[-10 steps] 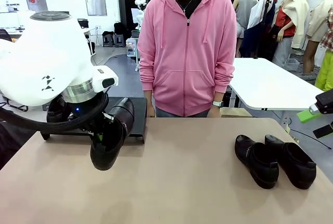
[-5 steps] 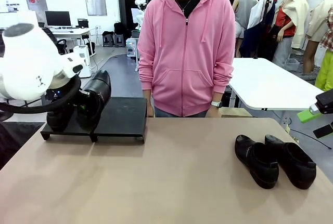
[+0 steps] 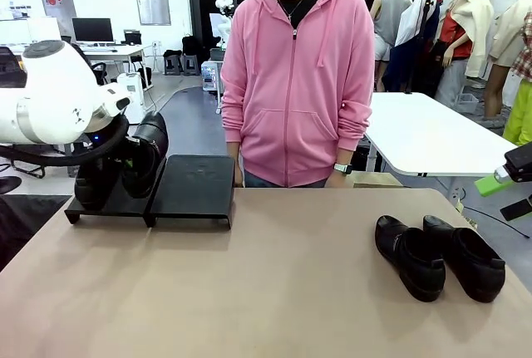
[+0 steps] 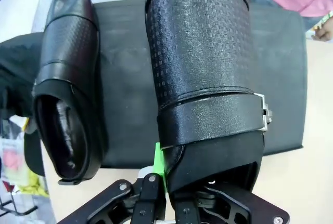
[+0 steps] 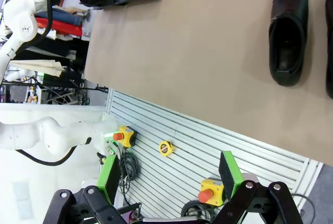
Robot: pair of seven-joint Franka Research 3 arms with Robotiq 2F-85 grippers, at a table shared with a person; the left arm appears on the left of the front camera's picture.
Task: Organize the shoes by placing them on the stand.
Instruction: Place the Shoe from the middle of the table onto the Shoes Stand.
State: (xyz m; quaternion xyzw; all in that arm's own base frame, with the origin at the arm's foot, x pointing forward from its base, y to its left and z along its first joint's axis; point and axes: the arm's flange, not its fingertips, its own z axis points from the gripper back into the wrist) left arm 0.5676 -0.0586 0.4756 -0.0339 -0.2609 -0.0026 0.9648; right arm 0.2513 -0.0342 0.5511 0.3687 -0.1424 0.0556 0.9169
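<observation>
Table (image 3: 274,300): tan top. I see the stand at its far left corner.
Person (image 3: 295,84): pink hoodie, standing at the far edge, just right of the stand, hands low.
Stand (image 3: 195,185): two black sloped platforms side by side, touching.
Held shoe (image 3: 143,157): over the stand's left platform, toe tipped up, beside the placed shoe. I cannot tell whether its sole touches the stand. From the left wrist (image 4: 203,68) it runs parallel to its neighbour.
Placed shoe (image 3: 91,185): resting on the stand's left platform, outer side.
First loose shoe (image 3: 409,258): on the table, well right of the stand.
Second loose shoe (image 3: 467,260): just beyond the first, farther from the stand.
Left gripper (image 4: 171,174): pinching the held shoe at its heel.
Right gripper (image 5: 169,173): fingers spread, empty, off the table edge, well away from the stand.
</observation>
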